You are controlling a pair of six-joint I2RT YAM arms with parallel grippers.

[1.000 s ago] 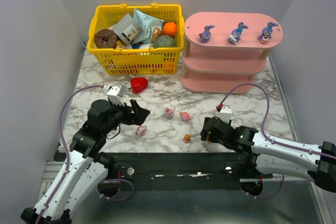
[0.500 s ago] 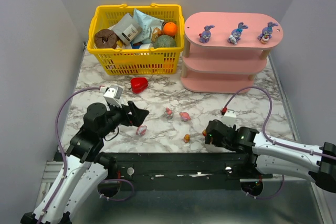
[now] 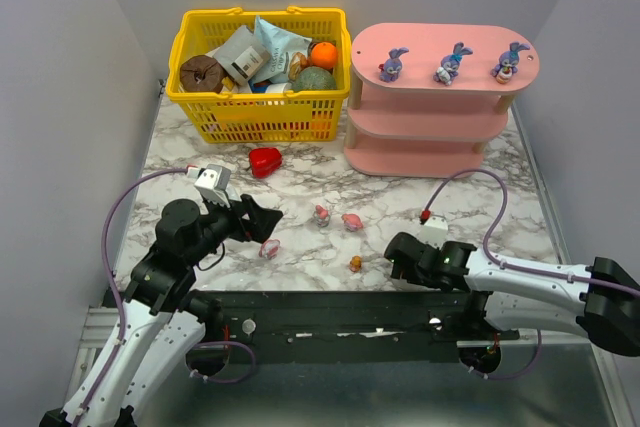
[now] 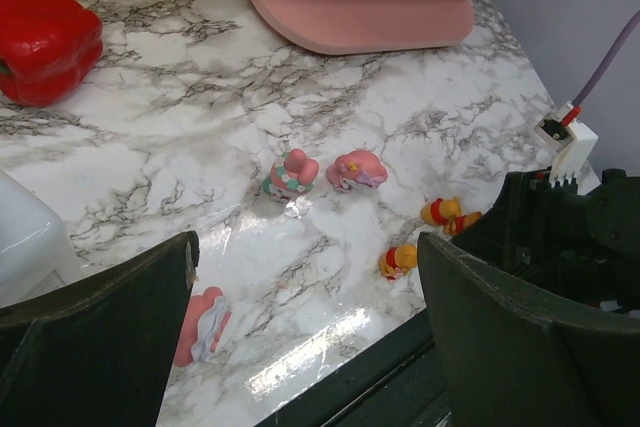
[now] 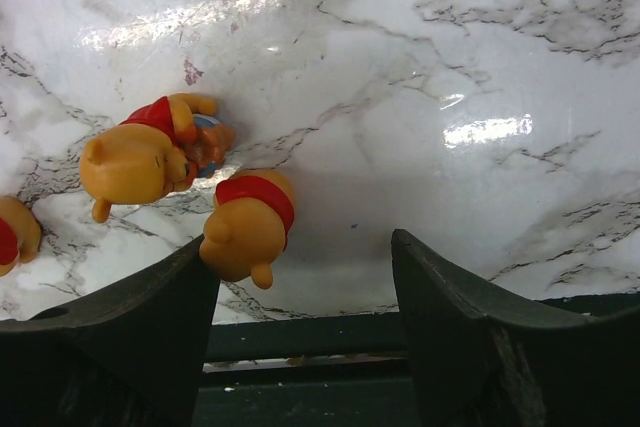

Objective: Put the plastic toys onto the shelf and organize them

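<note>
A pink three-board shelf (image 3: 430, 42) is standing toward the far right corner of a marble table (image 3: 190, 142), with three purple bunnies (image 3: 452, 63) lined up along its top board. Three pink toys (image 3: 352, 221) are lying apart mid-table, nearer the front edge. Three orange bears (image 5: 140, 162) are lying close to the front edge. One is just beside a finger of the right gripper (image 5: 300, 257), whose jaws are standing apart and holding nothing. The left gripper (image 4: 307, 247) is hovering wide open toward the left side, near one pink toy.
</note>
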